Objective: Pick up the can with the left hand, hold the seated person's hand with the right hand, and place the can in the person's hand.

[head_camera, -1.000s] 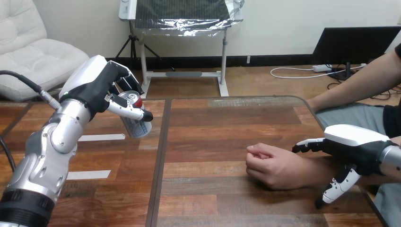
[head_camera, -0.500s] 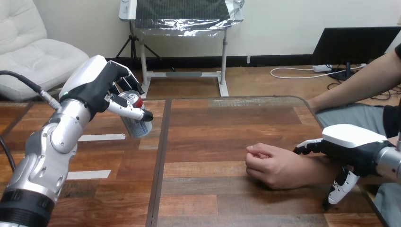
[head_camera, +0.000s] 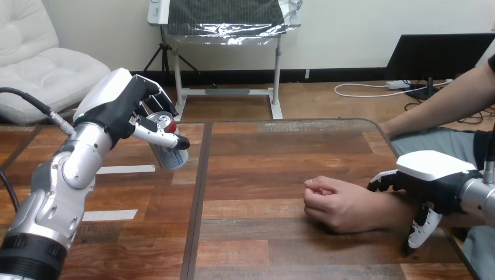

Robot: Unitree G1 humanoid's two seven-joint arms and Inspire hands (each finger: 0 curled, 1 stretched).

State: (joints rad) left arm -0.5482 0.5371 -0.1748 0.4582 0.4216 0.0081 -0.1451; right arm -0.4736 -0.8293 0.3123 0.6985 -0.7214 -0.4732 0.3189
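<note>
A silver can with a red top [head_camera: 170, 154] hangs tilted above the left part of the wooden table [head_camera: 262, 157], my left hand [head_camera: 114, 108] shut on it with fingers and thumb round its upper half. The person's hand [head_camera: 333, 204] rests on the table at centre right as a loose fist, forearm running off to the right. My right hand [head_camera: 435, 172] sits over that forearm just behind the wrist, open. Its fingers [head_camera: 382, 179] bend down on the far side and its thumb [head_camera: 421, 228] hangs on the near side, not closed round the arm.
Two white tape strips [head_camera: 125, 169] [head_camera: 108, 215] lie on the table's left part. A dark seam [head_camera: 198, 198] runs front to back between the two table halves. The table's right edge [head_camera: 388, 143] curves near the person.
My right hand has moved slightly left along the person's forearm; its fingers have bent and its thumb has swung in nearer the arm. The left hand and can have stayed still.
</note>
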